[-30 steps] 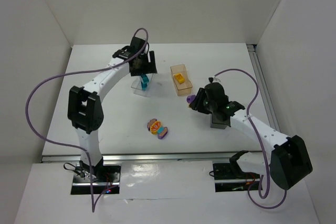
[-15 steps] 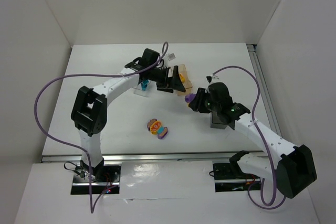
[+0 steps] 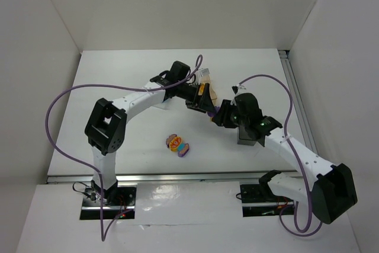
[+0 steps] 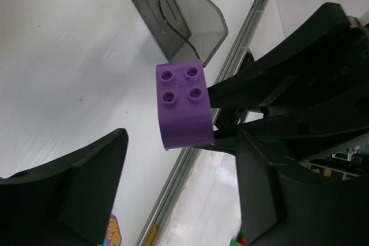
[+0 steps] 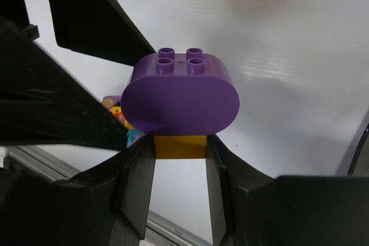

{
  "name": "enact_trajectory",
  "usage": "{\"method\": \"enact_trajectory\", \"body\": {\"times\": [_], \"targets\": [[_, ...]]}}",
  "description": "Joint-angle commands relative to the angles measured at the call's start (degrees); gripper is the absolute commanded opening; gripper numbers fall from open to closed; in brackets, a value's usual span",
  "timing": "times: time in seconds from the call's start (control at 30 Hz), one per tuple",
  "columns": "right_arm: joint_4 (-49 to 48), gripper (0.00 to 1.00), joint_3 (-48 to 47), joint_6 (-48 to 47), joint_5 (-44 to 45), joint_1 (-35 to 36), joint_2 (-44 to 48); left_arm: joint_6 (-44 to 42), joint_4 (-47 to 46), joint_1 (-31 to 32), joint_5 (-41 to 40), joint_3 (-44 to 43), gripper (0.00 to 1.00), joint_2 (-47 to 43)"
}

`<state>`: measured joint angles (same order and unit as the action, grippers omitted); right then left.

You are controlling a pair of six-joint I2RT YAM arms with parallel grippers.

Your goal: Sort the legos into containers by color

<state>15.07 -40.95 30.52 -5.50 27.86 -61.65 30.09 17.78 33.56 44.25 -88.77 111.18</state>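
My right gripper (image 5: 180, 156) is shut on an orange brick (image 5: 180, 144) with a rounded purple brick (image 5: 180, 93) stuck on top, held above the table. My left gripper (image 4: 181, 162) is open, its jaws either side of that purple brick (image 4: 181, 105) without touching it. In the top view the two grippers meet mid-table, left (image 3: 206, 103) against right (image 3: 221, 115). The tan box (image 3: 208, 89) is partly behind the left arm. The dark grey box (image 3: 247, 138) sits under the right arm. The clear tray is partly hidden.
A small pile of orange, purple and teal bricks (image 3: 178, 145) lies at the front centre; it also shows in the right wrist view (image 5: 117, 114). The dark grey box (image 4: 181, 12) and the table's right rail (image 3: 294, 96) are close by.
My left arm has swung right from the clear tray past the tan box to the right gripper. The right gripper has stayed almost still with its bricks.
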Motion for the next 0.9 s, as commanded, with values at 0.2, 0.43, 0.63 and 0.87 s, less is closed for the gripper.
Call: {"method": "enact_trajectory", "body": {"times": [0.2,0.43,0.63,0.87], "targets": [[-1.62,0.16,-2.56,-0.55,-2.15,0.7,-0.32,0.85,-2.05,0.63,-0.21,-2.99,0.53,3.26],[-0.39,0.16,-2.03,-0.55,-0.93,1.24,0.83,2.6,-2.05,0.63,-0.83,-5.35,0.07,4.31],[1.36,0.16,0.25,-0.55,1.28,1.76,1.88,7.96,-3.37,-1.12,-3.2,-5.36,0.0,3.79],[1.37,0.16,0.87,-0.03,4.27,2.99,0.22,12.01,-3.81,-1.66,-9.09,-5.8,0.0,3.79]]}}
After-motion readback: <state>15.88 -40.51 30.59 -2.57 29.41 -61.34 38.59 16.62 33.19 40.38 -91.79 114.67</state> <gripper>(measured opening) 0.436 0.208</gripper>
